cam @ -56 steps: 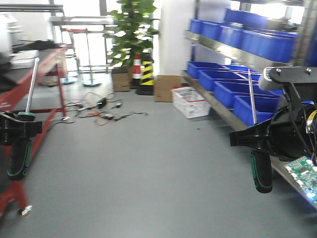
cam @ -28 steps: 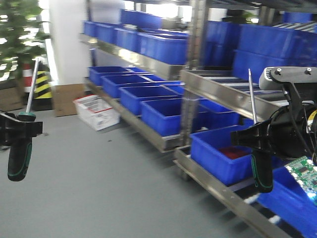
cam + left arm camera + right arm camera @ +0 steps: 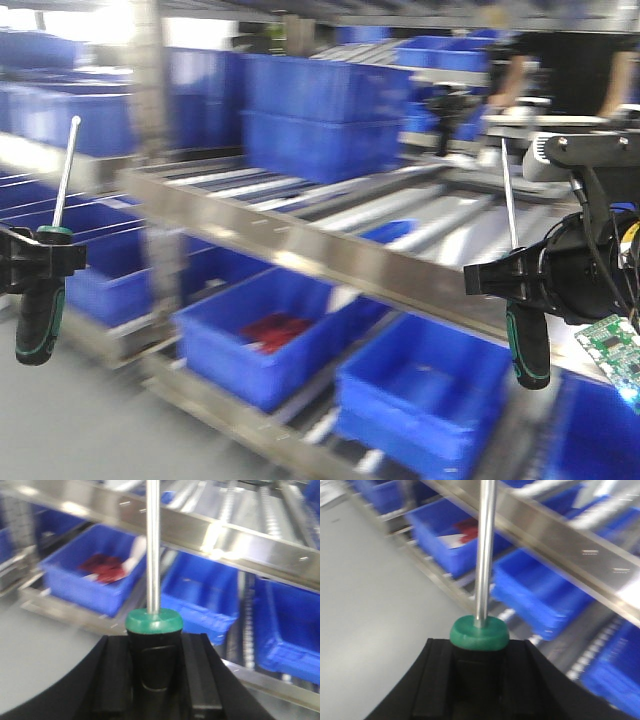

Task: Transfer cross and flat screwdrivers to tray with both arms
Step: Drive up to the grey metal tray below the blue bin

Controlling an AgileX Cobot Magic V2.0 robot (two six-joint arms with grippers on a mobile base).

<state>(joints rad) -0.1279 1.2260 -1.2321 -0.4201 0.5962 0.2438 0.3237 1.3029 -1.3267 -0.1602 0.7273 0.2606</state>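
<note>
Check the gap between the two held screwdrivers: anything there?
Front-facing view: no object hangs between the left screwdriver and the right screwdriver. Behind that gap run a blurred steel shelf and blue bins, one holding red items. No tray shows.

Black-green screwdrivers (image 3: 38, 320), blue bins (image 3: 420, 390)

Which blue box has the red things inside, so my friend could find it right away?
Find the shiny metal shelf crossing the front view. On the level below it, open blue bins sit side by side. The bin with red things is the left one of the nearest pair, and the right-hand bin beside it shows only blue inside.
</note>
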